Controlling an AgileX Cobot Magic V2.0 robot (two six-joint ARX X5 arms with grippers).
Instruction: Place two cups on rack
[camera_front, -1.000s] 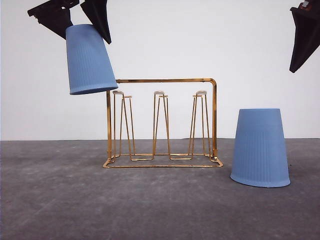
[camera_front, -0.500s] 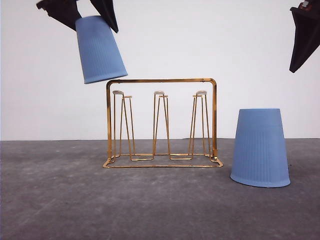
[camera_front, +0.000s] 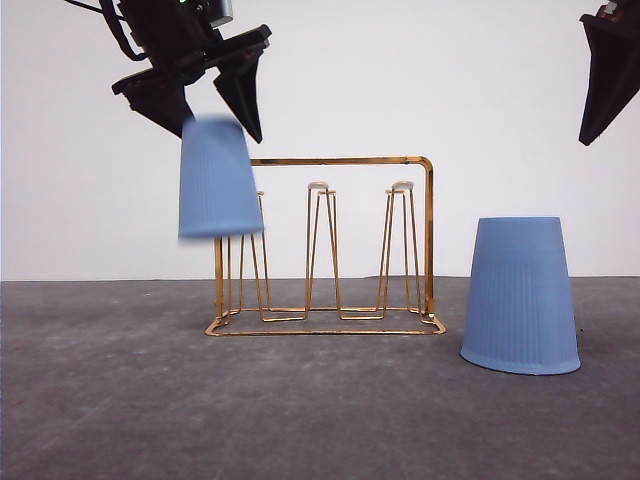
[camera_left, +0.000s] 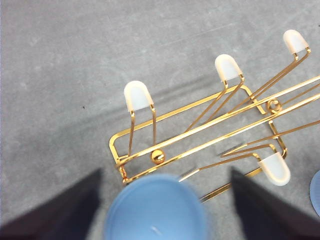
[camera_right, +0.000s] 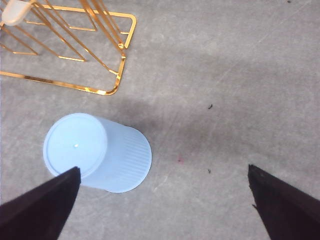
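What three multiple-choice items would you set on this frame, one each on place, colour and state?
1. Where does the upside-down cup stand?
A on the table, right of the rack
B on the middle prongs
C left of the rack
2. Rack colour?
A silver
B black
C gold
3. State of the right gripper?
A shut on a cup
B open, empty
C shut on the rack

Key: A, the front view shows it on the table past the rack's right end. C, the wire is gold. B, its fingers are spread with nothing between them.
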